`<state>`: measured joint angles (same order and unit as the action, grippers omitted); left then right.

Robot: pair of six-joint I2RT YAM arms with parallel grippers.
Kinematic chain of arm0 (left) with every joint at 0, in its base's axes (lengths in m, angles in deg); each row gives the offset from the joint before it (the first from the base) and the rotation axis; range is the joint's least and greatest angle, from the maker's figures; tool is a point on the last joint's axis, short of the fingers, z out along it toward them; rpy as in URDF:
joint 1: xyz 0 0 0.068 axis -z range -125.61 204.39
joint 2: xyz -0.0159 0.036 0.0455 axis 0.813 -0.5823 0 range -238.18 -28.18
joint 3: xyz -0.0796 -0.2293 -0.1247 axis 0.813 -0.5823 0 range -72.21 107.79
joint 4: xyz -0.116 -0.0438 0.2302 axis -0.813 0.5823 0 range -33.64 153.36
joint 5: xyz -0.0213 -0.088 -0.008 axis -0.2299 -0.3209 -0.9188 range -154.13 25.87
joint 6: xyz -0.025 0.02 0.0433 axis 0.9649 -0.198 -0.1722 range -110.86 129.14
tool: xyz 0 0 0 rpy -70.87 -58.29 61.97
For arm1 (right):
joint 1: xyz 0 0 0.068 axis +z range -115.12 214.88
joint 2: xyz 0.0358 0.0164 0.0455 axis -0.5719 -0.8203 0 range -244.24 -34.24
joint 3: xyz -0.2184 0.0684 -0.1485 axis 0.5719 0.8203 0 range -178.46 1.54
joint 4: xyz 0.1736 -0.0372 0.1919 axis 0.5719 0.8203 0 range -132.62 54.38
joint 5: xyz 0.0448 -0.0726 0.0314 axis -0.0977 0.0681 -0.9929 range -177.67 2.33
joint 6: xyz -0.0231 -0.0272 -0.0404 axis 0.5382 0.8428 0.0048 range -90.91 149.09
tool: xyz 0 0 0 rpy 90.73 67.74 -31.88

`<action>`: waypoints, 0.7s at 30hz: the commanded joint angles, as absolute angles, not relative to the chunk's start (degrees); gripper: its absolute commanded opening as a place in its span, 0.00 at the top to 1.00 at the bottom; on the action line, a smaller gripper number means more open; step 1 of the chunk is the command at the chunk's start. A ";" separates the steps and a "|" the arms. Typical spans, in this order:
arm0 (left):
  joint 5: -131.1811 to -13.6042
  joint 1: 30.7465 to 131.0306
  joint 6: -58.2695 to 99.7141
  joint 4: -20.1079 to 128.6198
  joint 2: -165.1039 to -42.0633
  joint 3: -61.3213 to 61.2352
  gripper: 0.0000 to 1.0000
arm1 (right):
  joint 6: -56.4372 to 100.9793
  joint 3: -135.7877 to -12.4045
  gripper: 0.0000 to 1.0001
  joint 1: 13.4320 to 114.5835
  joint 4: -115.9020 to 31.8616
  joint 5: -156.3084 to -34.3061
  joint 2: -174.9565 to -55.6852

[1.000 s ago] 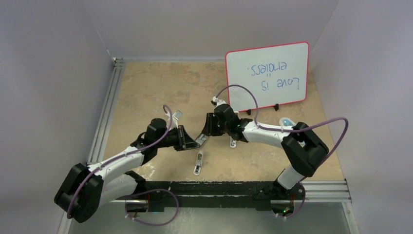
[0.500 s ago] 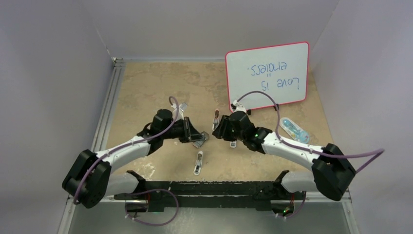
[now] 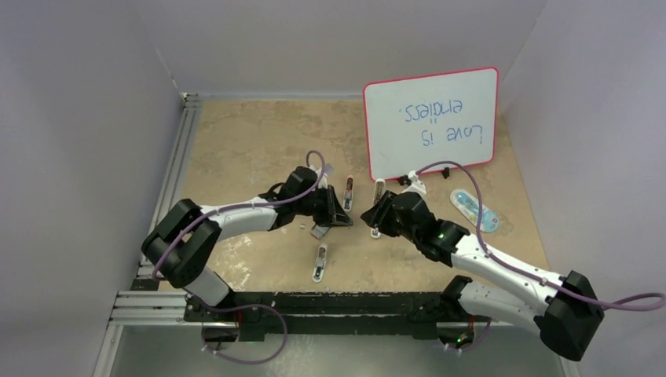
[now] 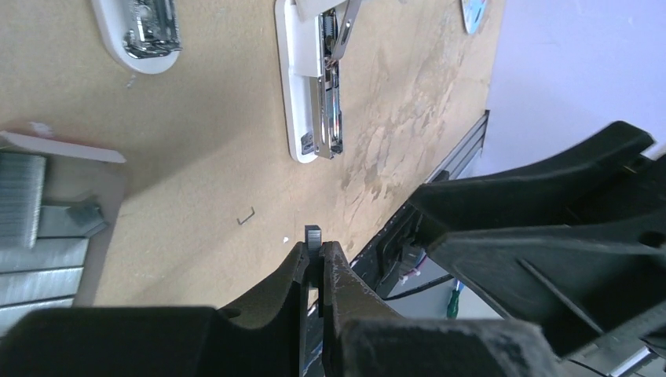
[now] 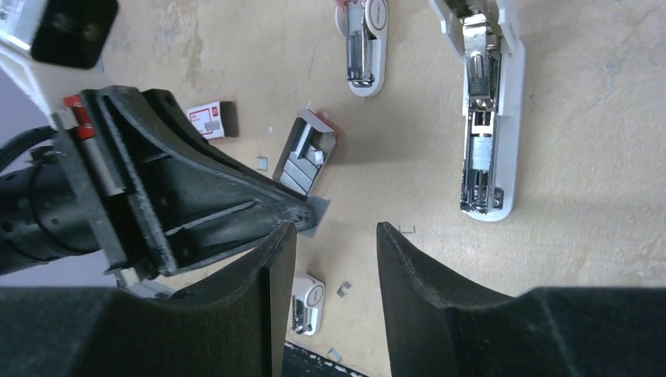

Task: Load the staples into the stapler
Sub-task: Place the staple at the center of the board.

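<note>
The left gripper pinches a short staple strip; the right gripper gapes empty. I'd lay it level into the open stapler.

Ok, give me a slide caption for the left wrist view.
Left end effector pinching a small staple strip, with the opened white stapler lying beyond.

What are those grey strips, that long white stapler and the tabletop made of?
Staple strips: apparently bare metal, dull silvery grey with fine ribbing.
Open stapler: glossy white shell, likely plastic; mirror-bright metal channel inside.
Table: perhaps pressed wood board; matte, mottled tan.
</note>
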<state>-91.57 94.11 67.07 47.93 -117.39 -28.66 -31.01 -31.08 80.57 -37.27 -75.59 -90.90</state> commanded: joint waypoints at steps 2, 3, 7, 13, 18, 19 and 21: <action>-86.32 97.78 69.39 50.10 -120.24 -24.42 0.95 | -34.21 -30.73 0.55 80.46 -33.04 -71.07 -87.12; -84.94 98.75 69.69 50.77 -120.62 -24.04 0.95 | -34.53 -30.53 0.55 80.43 -32.52 -70.61 -86.51; -79.61 102.71 70.25 53.11 -121.13 -23.07 0.95 | -35.62 -30.21 0.55 80.43 -30.20 -69.26 -83.99; -80.30 108.84 71.55 48.12 -124.07 -24.71 0.94 | -38.27 -29.31 0.55 80.48 -25.09 -66.10 -81.31; -82.54 110.93 72.42 46.82 -127.68 -23.84 0.94 | -40.74 -28.67 0.56 80.48 -21.60 -64.73 -78.93; -82.73 111.10 72.42 46.86 -128.03 -23.64 0.94 | -40.98 -28.47 0.56 80.45 -21.42 -64.68 -78.37; -82.97 111.42 72.35 47.02 -128.53 -23.25 0.93 | -41.28 -27.98 0.56 80.48 -21.26 -64.64 -77.33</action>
<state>-81.91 110.81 71.42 49.73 -127.90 -25.47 -38.75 -28.66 80.57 -23.65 -67.59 -79.60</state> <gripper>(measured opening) 0.065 0.445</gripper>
